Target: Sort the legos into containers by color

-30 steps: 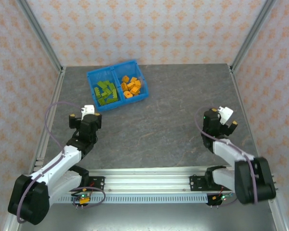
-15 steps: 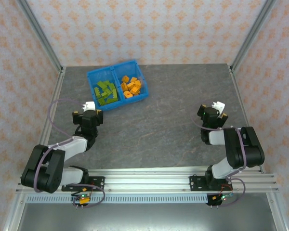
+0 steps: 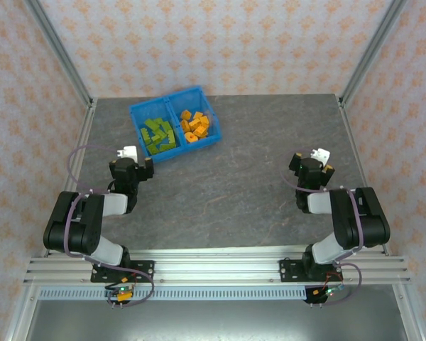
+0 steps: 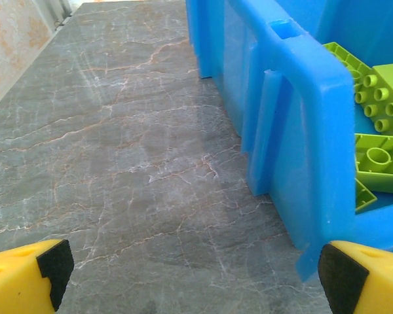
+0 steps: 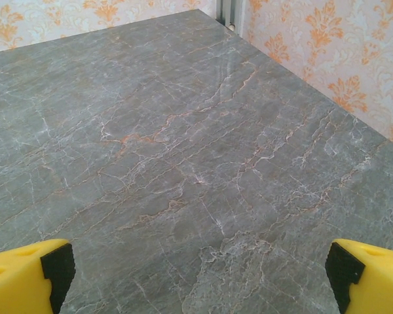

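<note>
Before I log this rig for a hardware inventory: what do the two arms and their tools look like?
The left arm and right arm have black joints, pale grey links and looped purple cables. The left tool and right tool have yellow fingers with black pads.

Tabletop [image 3: 255, 177]: grey stone-look surface with pale and rusty veins, filling the middle of the frame.
Walls [image 3: 220, 42]: cream wallpaper with orange floral motifs, along the top and both sides.
Frame posts [image 3: 60, 51]: slanted metal bars, upper left and upper right.
Rail [image 3: 220, 266]: ribbed metal beam across the bottom.
</note>
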Robot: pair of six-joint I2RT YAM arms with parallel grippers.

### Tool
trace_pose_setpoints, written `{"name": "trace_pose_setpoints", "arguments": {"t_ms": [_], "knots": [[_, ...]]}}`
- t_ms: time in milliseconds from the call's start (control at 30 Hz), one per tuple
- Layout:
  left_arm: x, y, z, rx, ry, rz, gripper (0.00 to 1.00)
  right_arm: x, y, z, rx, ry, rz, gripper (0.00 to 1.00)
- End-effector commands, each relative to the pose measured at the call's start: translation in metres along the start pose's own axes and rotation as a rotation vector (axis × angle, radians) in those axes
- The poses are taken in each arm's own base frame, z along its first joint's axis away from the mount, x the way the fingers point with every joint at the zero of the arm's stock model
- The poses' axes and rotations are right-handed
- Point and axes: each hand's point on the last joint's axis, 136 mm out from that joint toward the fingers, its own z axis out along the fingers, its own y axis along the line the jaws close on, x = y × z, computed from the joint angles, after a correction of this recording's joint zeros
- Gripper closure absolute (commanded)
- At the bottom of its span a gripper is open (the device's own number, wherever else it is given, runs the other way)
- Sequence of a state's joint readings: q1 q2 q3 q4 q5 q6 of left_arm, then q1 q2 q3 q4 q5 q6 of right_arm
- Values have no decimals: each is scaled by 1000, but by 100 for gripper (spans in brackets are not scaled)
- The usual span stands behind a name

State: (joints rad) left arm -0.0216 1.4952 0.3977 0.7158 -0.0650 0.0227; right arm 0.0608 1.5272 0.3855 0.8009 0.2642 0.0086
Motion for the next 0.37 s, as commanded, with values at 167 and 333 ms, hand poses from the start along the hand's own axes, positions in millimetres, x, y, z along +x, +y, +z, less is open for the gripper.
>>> {"name": "trace_pose_setpoints", "arguments": {"t_ms": [167, 333], "knots": [[-19, -9, 2, 29, -54, -11, 0, -10, 8, 1, -28, -18, -4, 1], [-19, -9, 2, 30, -54, -13, 0, -10, 7, 0, -28, -26, -3, 1]]}}
